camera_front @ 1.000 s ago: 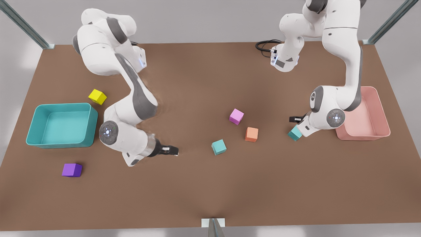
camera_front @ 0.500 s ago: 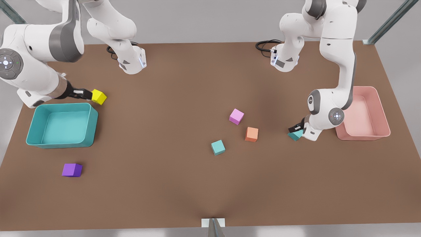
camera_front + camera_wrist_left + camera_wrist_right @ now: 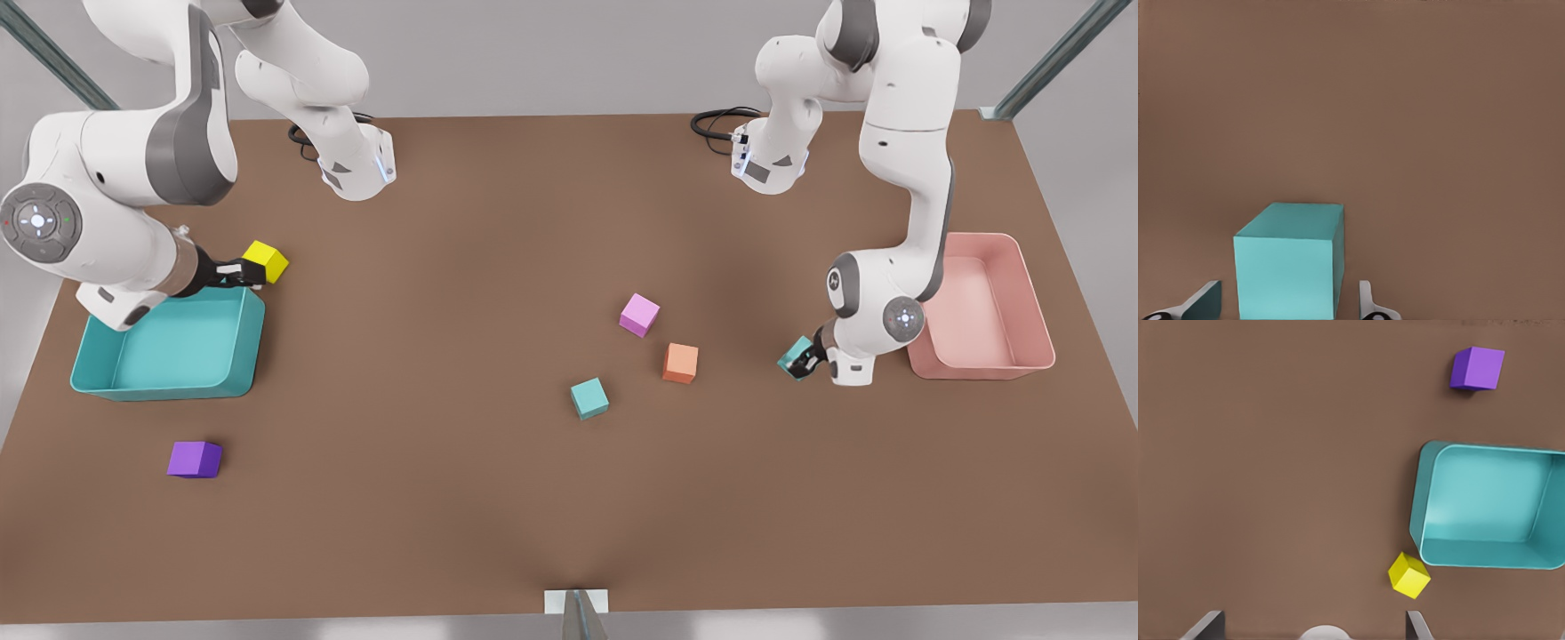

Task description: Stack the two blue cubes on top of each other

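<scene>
Straddling teal cube, left pincer open

Yellow cube just beside teal tray; purple cube, pink cube, orange cube, pink tray.

1. We see even, bright, diffuse light across the brown table; no glare shows anywhere.
2. Shadows are soft and faint: a dim patch darkens the table near the pink cube, and a short, dark shadow hugs the purple cube.
3. In the left wrist view, the teal cube has a brighter front face and a darker side.
4. The teal tray shows a pale sheen on its floor.
5. Edges look slightly soft throughout.
</scene>
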Robot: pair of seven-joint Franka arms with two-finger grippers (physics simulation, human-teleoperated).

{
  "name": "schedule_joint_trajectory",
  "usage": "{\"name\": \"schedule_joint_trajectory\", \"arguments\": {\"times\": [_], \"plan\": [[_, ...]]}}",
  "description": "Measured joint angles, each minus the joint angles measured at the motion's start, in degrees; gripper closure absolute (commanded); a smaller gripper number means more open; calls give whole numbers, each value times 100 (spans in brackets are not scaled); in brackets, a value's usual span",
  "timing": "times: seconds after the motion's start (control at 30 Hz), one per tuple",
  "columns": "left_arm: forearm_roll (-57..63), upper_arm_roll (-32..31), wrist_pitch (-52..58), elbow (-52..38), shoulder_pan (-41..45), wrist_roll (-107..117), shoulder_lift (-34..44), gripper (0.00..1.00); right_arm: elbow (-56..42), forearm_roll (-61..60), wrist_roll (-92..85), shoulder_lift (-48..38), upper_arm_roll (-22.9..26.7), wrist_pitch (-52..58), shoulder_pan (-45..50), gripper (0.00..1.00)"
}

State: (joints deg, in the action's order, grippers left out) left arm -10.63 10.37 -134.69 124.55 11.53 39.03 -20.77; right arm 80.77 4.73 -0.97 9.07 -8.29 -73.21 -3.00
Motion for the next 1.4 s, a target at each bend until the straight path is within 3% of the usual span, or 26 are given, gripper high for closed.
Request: {"name": "schedule_joint_trajectory", "arguments": {"times": [0.5, 0.53, 0.6, 0.63, 0.9, 1.0, 1.13, 1.27, 1.4], "plan": [[-7, -1, -334, 19, -14, 807, -460, 0, 20, -2, -328, 36, -13, -20, 10, 0], [-8, -1, -368, 19, -12, 839, -489, 6, 19, 0, -338, 55, -13, -19, 11, 0], [-5, -3, -417, 19, -2, 904, -506, 50, 16, 2, -356, 70, -13, -17, 10, 0], [7, -3, -435, 18, 4, 952, -506, 55, 14, 3, -364, 72, -13, -16, 9, 0], [-14, -27, -478, -60, 224, 1257, -119, 53, 12, -16, -417, 86, -13, 8, 1, 0], [-5, -47, -339, -302, 792, 1328, 81, 48, 12, -19, -432, 91, -13, 14, 1, 0], [-7, -253, 596, -1802, 1626, 1531, -110, 48, 12, -20, -448, 92, -12, 19, 1, 0], [44, -281, 1430, -3447, 2707, 1863, -1027, 48, 12, -21, -463, 92, -2, 24, -8, 0], [159, -284, 1852, -3946, 2957, 2109, -1387, 48, 12, -20, -475, 92, 4, 28, -9, 0]]}}
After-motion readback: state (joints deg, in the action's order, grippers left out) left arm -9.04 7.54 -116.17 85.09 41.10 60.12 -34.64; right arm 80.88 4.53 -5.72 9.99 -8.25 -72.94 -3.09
